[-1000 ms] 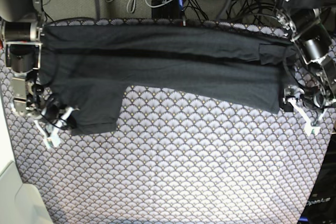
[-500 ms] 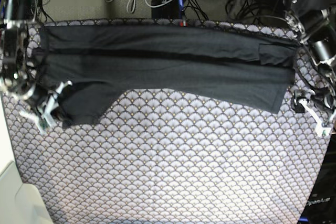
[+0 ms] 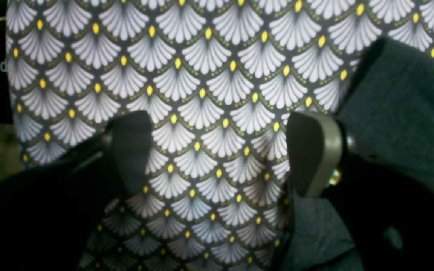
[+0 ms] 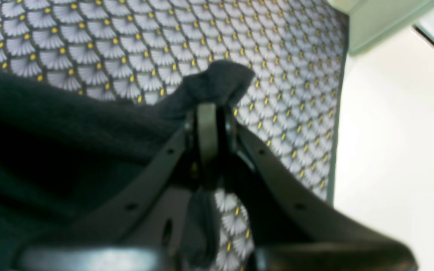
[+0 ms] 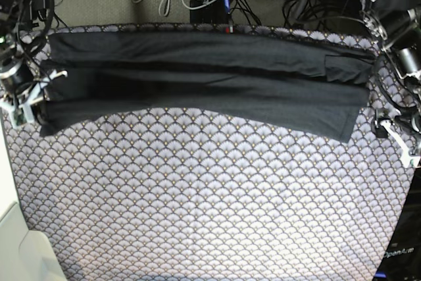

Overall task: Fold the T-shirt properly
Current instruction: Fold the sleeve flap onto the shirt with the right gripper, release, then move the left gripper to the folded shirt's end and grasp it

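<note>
scallop-print tablecloth [image 5: 217,202] bears t-shirt [image 5: 197,77]; right end effector [image 4: 211,113] pinches it.

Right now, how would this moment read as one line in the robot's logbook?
right gripper: shut on T-shirt edge | left gripper: open over tablecloth | T-shirt: long folded band

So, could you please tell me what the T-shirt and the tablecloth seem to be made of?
T-shirt: probably thin soft knit, maybe cotton jersey; matte charcoal, fuzzy up close, and it bunches limply where the right hand pinches it.
Tablecloth: printed with a scallop pattern, lying smooth and flat; woven fabric or coated cloth, I cannot tell which.
</note>
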`<state>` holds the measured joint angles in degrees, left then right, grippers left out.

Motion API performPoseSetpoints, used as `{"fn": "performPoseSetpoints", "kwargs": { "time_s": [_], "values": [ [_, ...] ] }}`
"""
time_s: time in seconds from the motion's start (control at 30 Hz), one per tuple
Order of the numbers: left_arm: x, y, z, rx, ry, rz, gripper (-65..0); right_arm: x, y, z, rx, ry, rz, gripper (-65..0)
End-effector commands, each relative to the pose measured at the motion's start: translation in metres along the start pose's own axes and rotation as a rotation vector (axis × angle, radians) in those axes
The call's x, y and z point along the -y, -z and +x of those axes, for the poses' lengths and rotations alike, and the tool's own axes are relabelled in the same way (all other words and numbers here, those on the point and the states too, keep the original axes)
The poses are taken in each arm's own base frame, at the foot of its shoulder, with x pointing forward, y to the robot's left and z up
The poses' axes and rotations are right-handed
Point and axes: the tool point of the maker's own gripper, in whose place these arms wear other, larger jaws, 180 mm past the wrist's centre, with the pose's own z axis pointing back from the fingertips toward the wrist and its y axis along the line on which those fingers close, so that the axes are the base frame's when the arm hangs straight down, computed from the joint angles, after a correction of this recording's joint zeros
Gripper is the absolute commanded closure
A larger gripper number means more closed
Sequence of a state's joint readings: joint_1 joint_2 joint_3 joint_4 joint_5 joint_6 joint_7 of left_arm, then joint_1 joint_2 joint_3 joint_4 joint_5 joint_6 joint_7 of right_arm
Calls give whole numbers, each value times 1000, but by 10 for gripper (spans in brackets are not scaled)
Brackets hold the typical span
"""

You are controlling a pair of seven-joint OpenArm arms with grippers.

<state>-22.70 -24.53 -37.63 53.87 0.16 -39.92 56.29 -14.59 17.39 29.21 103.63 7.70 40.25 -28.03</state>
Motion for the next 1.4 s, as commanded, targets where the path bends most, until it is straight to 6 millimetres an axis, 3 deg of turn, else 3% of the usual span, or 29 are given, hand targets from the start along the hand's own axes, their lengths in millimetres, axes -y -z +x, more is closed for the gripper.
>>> {"fn": "performPoseSetpoints", "kwargs": {
  "time_s": [0.0,0.17,0.37,0.57,0.83,0.9,1.17,1.23,1.37],
  "values": [
    [-10,-11,21,59,4,21,-546,6,-7,7,33,-2,-21,0],
    [-10,-11,21,59,4,21,-546,8,-24,-19,-17,52,-61,0],
    [-10,-11,21,59,4,21,-546,-20,-37,-52,-89,123,-32,0],
    [-9,-10,21,59,4,19,-546,-36,-37,-61,-105,174,-16,0],
    [-11,-11,21,59,5,22,-546,-36,-39,-80,-221,173,-16,-2],
    [-11,-11,21,59,5,22,-546,-35,-40,-81,-224,172,-17,-23],
    [-10,-11,21,60,4,20,-546,-36,-41,-83,-230,170,-16,-219],
    [-10,-11,21,60,4,20,-546,-33,-43,-84,-234,171,-25,-230],
    [-10,-11,21,60,4,20,-547,-3,-57,-92,-244,196,-123,-229]
  ]
}}
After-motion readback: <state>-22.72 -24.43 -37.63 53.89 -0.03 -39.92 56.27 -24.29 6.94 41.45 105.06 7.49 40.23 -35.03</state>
